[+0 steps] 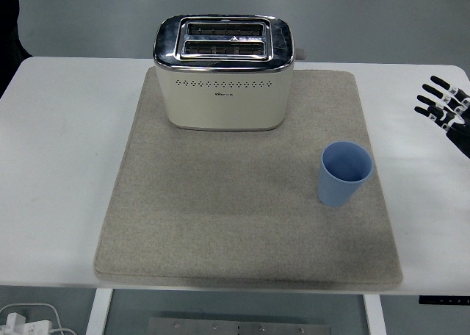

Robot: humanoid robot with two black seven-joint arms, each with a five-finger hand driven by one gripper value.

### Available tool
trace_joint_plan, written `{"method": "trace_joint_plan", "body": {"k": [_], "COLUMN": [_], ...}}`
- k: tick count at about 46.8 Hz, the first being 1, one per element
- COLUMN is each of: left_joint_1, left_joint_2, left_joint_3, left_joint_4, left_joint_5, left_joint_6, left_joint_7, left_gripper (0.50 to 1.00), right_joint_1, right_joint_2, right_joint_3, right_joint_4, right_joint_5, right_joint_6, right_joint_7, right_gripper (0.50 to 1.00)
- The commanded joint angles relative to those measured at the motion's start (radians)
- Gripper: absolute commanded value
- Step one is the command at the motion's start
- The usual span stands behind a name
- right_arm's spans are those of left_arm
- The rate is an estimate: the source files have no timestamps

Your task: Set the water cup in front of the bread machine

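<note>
Your blue plastic cup is sitting upright on the felt mat, lower right of the cream toaster. Your right hand is hovering at the right edge, fingers spread, empty.

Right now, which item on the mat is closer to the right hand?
The blue cup, upright at the mat's right side; the toaster stands farther off at the back. The right hand touches neither.

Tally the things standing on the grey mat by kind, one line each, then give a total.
Cream toaster: 1
Blue water cup: 1
Total: 2, both upright on the mat.
</note>
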Motion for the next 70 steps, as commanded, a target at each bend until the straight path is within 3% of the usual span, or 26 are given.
{"method": "trace_joint_plan", "body": {"k": [1, 3, 21, 35, 41, 50, 70], "left_joint_1": [0.000, 0.000, 0.000, 0.000, 0.000, -0.002, -0.002], "left_joint_2": [0.000, 0.000, 0.000, 0.000, 0.000, 0.000, 0.000], "left_joint_3": [0.000, 0.000, -0.001, -0.001, 0.000, 0.000, 0.000], "left_joint_4": [-0.001, -0.001, 0.001, 0.001, 0.001, 0.001, 0.001], "left_joint_5": [0.000, 0.000, 0.000, 0.000, 0.000, 0.000, 0.000], "left_joint_6": [0.000, -0.002, 0.000, 0.000, -0.002, 0.000, 0.000], "left_joint_7": [0.000, 0.000, 0.000, 0.000, 0.000, 0.000, 0.002], "left_gripper": [1.000, 1.000, 1.000, 1.000, 1.000, 1.000, 1.000], "right_joint_1": [-0.019, -0.030, -0.125, -0.179, -0.197, -0.203, -0.223], "right_joint_2": [-0.017, -0.032, -0.121, -0.125, -0.118, -0.108, -0.072], "right_joint_3": [0.000, 0.000, 0.003, 0.004, 0.004, 0.015, 0.040], "right_joint_4": [0.008, 0.019, 0.137, 0.218, 0.272, 0.304, 0.346], "right_joint_5": [-0.012, -0.033, -0.262, -0.381, -0.397, -0.383, -0.329], "right_joint_6": [0.000, 0.000, 0.000, 0.000, -0.098, -0.178, -0.211], "right_joint_7": [0.054, 0.081, 0.082, 0.082, 0.082, 0.082, 0.082], "right_gripper": [0.928, 0.926, 0.926, 0.924, 0.921, 0.919, 0.919]}}
